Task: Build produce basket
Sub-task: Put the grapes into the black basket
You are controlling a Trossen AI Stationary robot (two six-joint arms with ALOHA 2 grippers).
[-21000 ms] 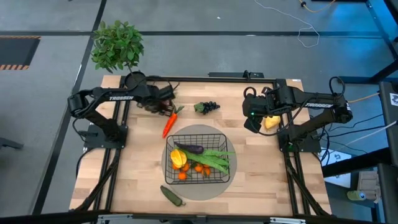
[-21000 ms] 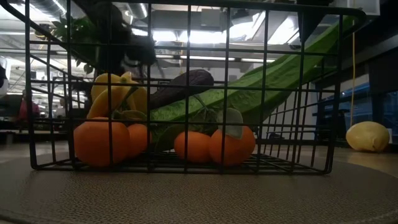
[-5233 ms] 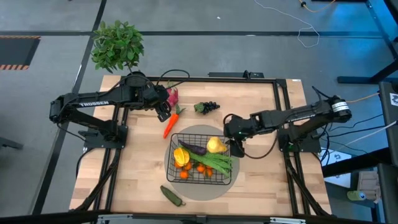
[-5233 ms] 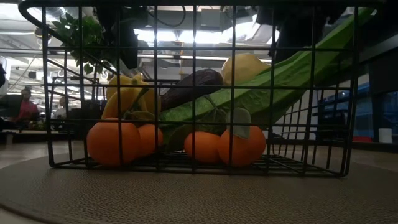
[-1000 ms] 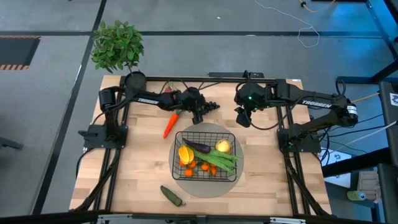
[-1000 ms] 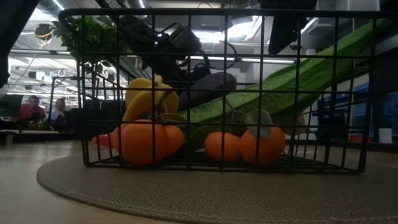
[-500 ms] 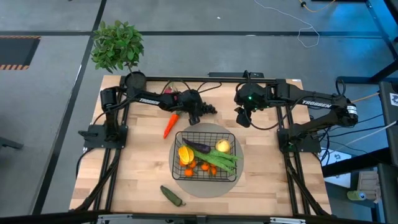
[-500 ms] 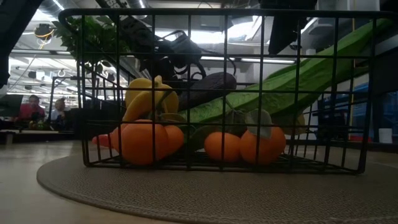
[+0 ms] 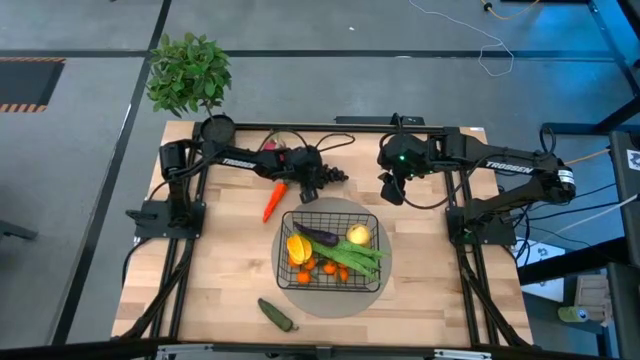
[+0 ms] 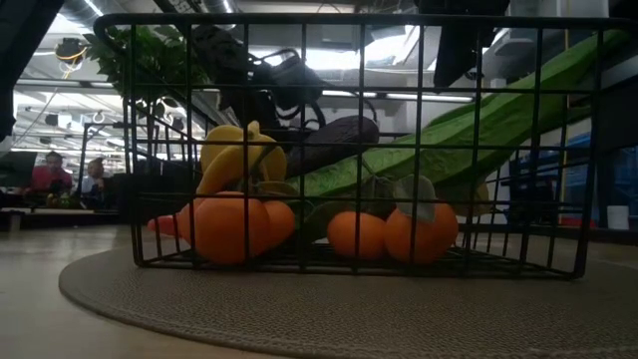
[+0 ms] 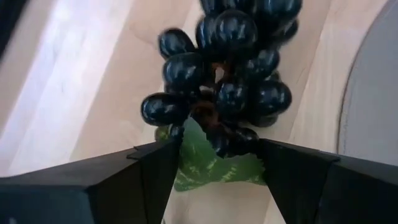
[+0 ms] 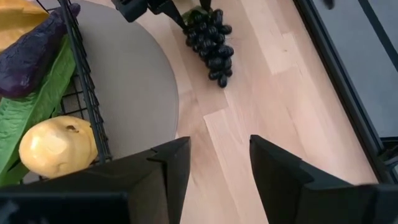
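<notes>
The black wire basket stands on the grey round mat. It holds a yellow pepper, eggplant, lemon, tangerines and green beans. The dark grapes lie on the table beyond the basket. My left gripper is low at the grapes' leafy stem end, open, with one finger on each side of it. My right gripper is open and empty above the table, to the right of the grapes. The orange carrot and the green cucumber lie on the table. My left gripper's fingers stand on either side of the green leaf at the grapes' stem end, coming steeply down from the table's left. The leaf reaches both fingers, but I cannot tell whether they touch it. The grapes lie on the table.
A pink dragon fruit lies beside the left arm at the far edge. A potted plant stands beyond the table's far left corner. People sit in the room behind. There is bare wood left and right of the mat.
My left gripper has shifted away from the table's left edge and come lower at the grapes. My right gripper has moved a little to the left.
</notes>
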